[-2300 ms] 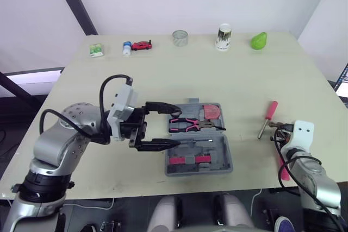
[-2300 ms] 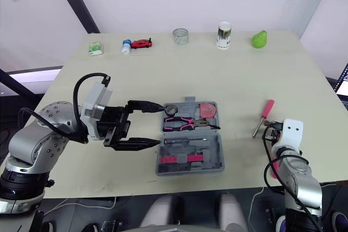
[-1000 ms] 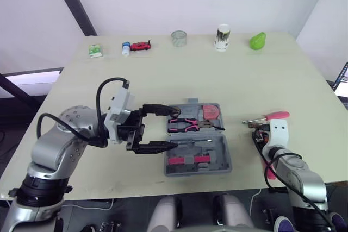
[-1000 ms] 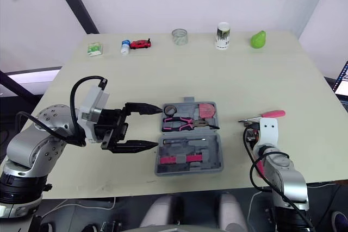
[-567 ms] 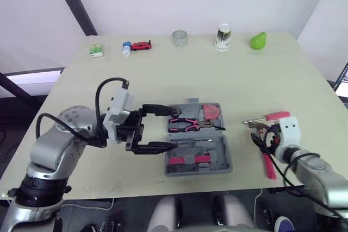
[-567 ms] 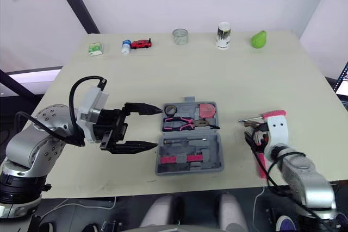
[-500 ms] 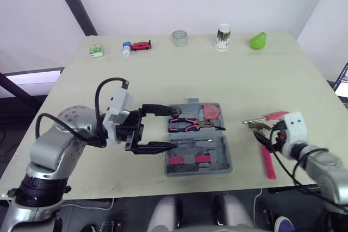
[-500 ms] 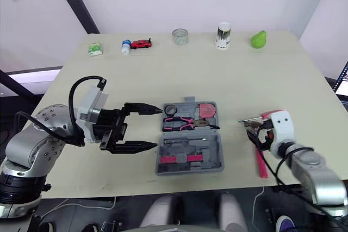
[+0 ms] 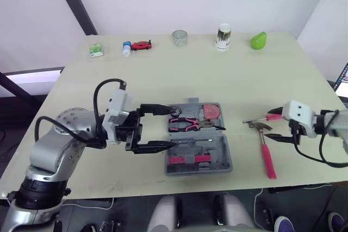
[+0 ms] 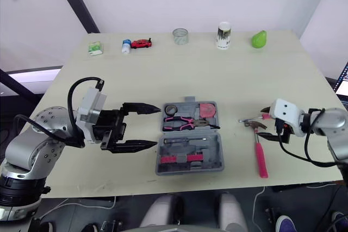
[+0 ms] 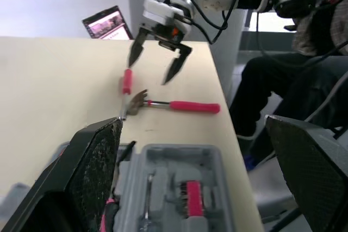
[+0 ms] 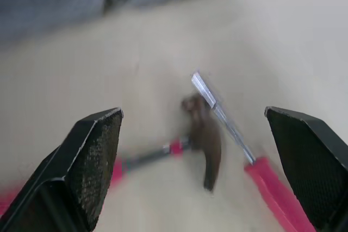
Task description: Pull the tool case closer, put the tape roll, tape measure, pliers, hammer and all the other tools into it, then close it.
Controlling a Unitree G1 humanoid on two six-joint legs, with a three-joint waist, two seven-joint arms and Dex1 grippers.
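Tool case (image 9: 227, 156) open, hammer (image 9: 266, 155) alongside, left end effector (image 9: 172, 127) spread, right end effector (image 9: 267, 126) spread

Right of tool case (image 9: 227, 162), hammer (image 9: 265, 151)

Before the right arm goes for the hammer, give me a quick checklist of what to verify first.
1. Right gripper open and empty: ok, its fingers are spread beside the hammer's head.
2. Hammer lying flat on the table with its handle uncovered: ok.
3. Screwdriver clear of the hammer's head: cannot tell; its shaft lies right beside the head.
4. Tool case open to receive it: ok, lid flat.
5. Free slot for the hammer in the case: cannot tell.
6. Left gripper away from the case: not ok; its open fingers are at the case's left edge.
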